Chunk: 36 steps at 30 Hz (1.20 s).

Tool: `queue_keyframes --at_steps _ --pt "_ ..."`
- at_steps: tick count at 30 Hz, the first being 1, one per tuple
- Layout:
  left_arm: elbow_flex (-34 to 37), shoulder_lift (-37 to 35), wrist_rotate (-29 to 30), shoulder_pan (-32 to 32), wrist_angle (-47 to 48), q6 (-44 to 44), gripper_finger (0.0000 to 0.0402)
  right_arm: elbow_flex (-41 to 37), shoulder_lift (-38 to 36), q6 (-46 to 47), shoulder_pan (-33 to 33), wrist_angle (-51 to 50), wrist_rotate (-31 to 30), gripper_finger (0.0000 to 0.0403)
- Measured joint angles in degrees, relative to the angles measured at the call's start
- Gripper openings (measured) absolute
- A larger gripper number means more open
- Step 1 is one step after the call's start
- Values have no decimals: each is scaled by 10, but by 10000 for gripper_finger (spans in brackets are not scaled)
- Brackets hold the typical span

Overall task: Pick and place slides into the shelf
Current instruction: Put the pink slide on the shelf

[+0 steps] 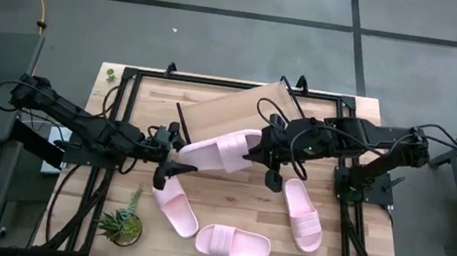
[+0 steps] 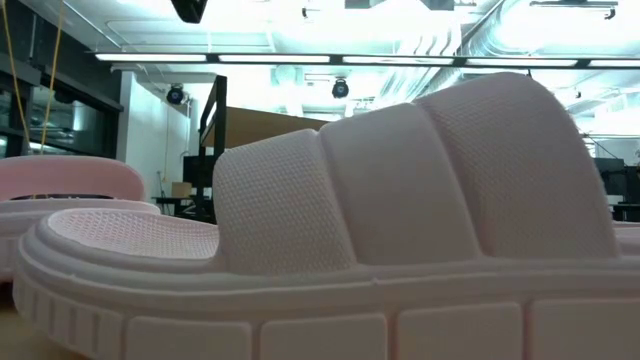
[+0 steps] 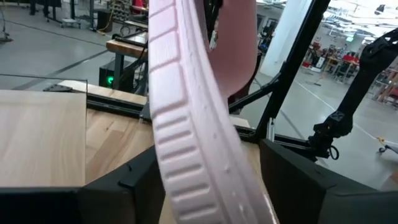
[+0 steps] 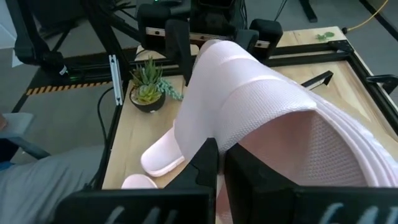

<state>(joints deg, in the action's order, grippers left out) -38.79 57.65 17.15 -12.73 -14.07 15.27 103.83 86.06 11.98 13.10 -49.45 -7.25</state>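
Note:
One pink slide (image 1: 219,150) hangs in the air in front of the slanted wooden shelf (image 1: 235,107), between my two grippers. My right gripper (image 4: 221,168) is shut on its strap. My left gripper (image 3: 211,186) is open, level, with one finger on each side of the slide's other end; whether they touch it I cannot tell. Three more slides lie flat on their soles on the table: one at left (image 1: 175,205), one near the front edge (image 1: 234,242), one at right (image 1: 302,214). The low view is filled by the front slide (image 2: 400,200). My right gripper pinches the edge of the slide's strap (image 4: 231,127) between its two fingers. The fingers slant down from the table's right side. The slide is lifted clear of the table, turned partly onto its side, and reaches out toward the left gripper.
A small potted plant (image 1: 122,225) stands at the front left corner. The black frame rails (image 1: 119,132) run along the table's edges and around the shelf. Bare wood lies between the three slides and the shelf.

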Motion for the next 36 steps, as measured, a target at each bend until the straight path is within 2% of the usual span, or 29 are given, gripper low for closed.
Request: queue_keyframes --at_steps 4,12,15,20,24,27,36 --pt "0 0 0 0 0 -4 184 0 0 -1 0 0 0 0" --pt "0 0 14 1 0 -5 79 0 0 -4 0 4 -5 0" --pt "0 0 24 1 0 -5 51 0 0 -7 0 4 -7 0" --pt "0 0 35 0 0 -5 53 0 0 -20 0 4 -11 0" --pt "0 0 35 0 0 -5 88 0 0 -25 0 -3 -14 0" --pt "0 0 35 0 0 -5 98 0 0 -30 0 -16 -21 0" --pt "0 0 46 0 0 -9 50 0 0 -50 0 -26 -45 0"
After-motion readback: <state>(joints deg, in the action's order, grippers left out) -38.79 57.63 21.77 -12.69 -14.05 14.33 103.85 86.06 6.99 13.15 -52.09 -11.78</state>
